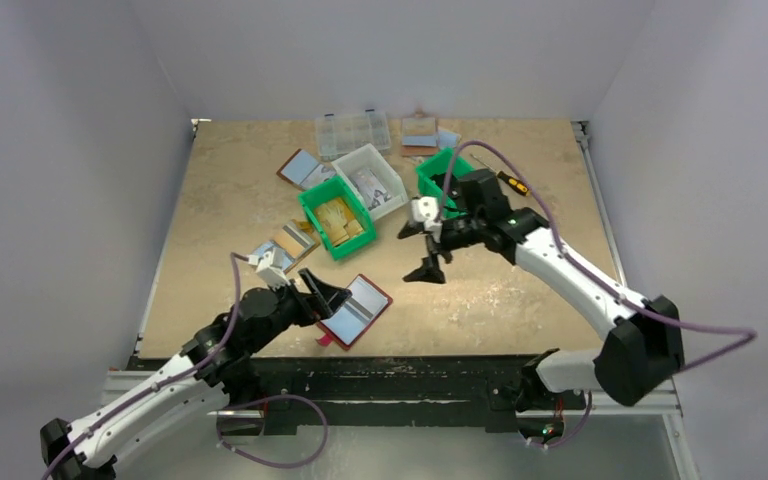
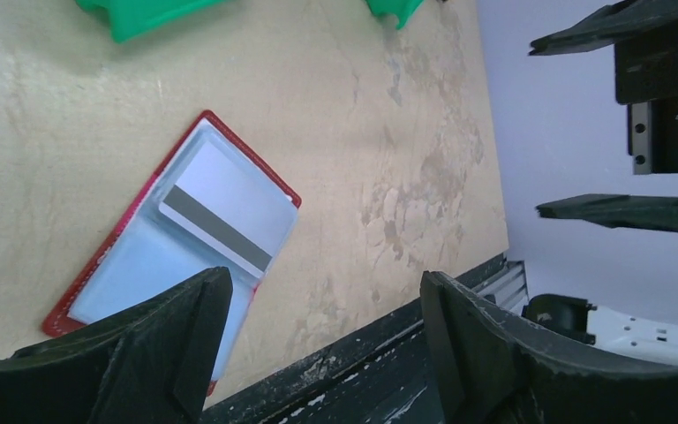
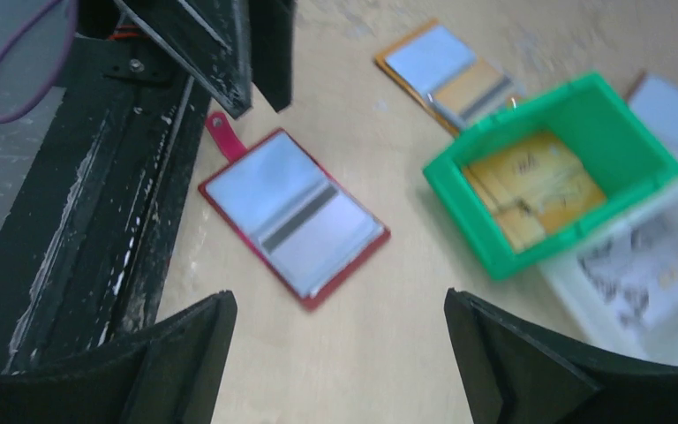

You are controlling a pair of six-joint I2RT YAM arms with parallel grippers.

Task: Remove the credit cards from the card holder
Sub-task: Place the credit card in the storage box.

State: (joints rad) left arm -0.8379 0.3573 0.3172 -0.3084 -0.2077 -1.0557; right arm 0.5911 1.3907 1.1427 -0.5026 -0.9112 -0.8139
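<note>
Here the red-rimmed card holder (image 1: 356, 311) is lying open and flat by the table's near edge, a striped credit card (image 2: 226, 217) showing across one panel. The left gripper (image 1: 327, 293) is hovering just beside it, jaws spread and carrying nothing; the right gripper (image 1: 422, 250) is hanging spread and empty over mid-table. Pinching the card's exposed edge and sliding it along the panel, with the holder pinned, looks wisest. The mottled tan table (image 1: 222, 200) is sitting inside pale walls (image 1: 80, 150).
</note>
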